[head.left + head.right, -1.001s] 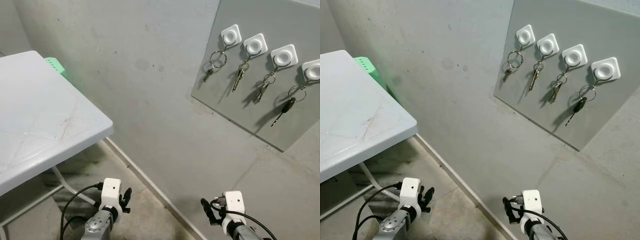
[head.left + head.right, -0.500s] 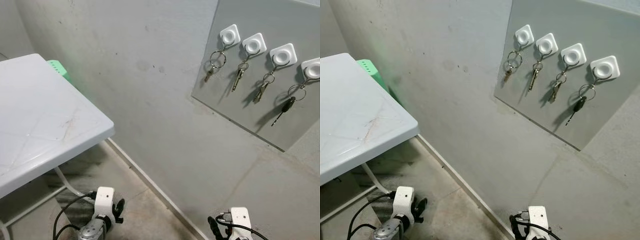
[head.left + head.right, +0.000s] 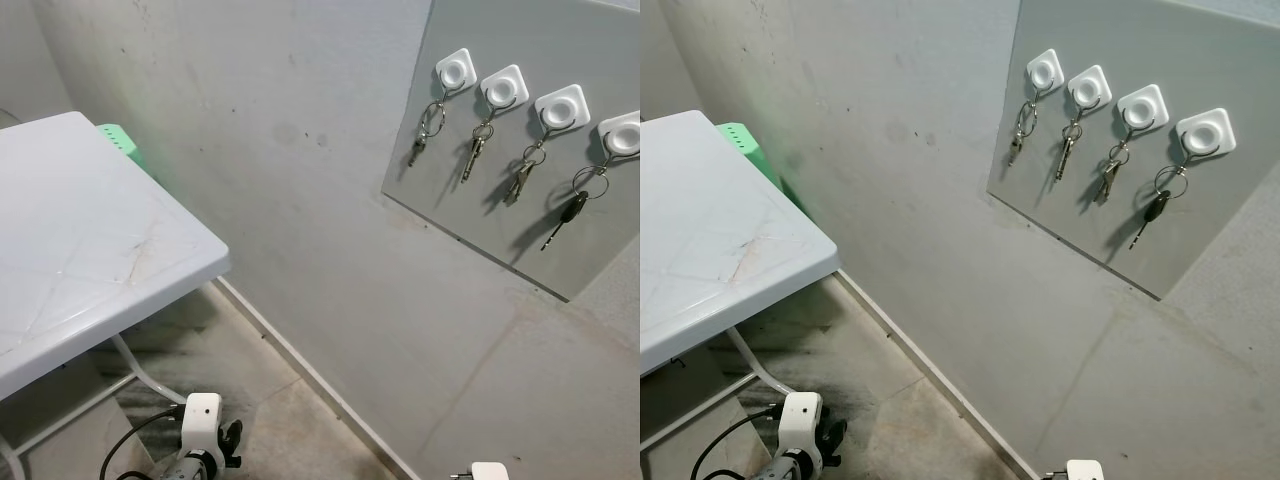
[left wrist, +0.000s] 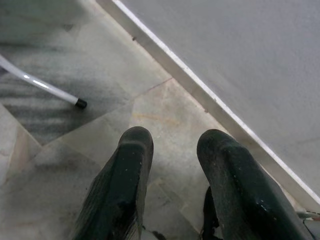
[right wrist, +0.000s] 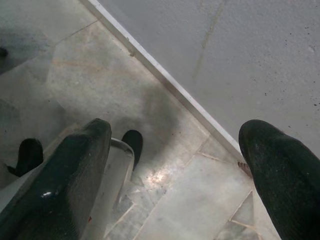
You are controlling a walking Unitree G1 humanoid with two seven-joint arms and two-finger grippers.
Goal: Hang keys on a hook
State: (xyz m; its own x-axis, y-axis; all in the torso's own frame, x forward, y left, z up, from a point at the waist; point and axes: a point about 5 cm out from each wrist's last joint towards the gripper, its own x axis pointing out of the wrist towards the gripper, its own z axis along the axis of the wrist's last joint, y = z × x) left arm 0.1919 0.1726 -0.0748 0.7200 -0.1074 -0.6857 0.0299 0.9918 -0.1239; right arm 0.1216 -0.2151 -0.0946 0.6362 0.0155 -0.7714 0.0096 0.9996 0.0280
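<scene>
I see a pale grey wall (image 3: 300,150) with faint darker smudges, and on it a slightly darker grey board (image 3: 520,230) carrying four white square hooks (image 3: 508,88) with round centres. The keys (image 3: 474,158) hanging there are dull silver on silver rings, except the one furthest right (image 3: 572,212), which has a black head. My counter (image 3: 90,250) is white with thin pinkish scratch lines, on white tube legs, and something mint green (image 3: 120,140) peeks from behind it. The floor (image 4: 165,115) is grey-beige marbled tile, sooty-streaked, edged by a white skirting strip (image 4: 200,85). Both the left gripper (image 4: 172,142) and right gripper (image 5: 175,145) show matte black fingers.
</scene>
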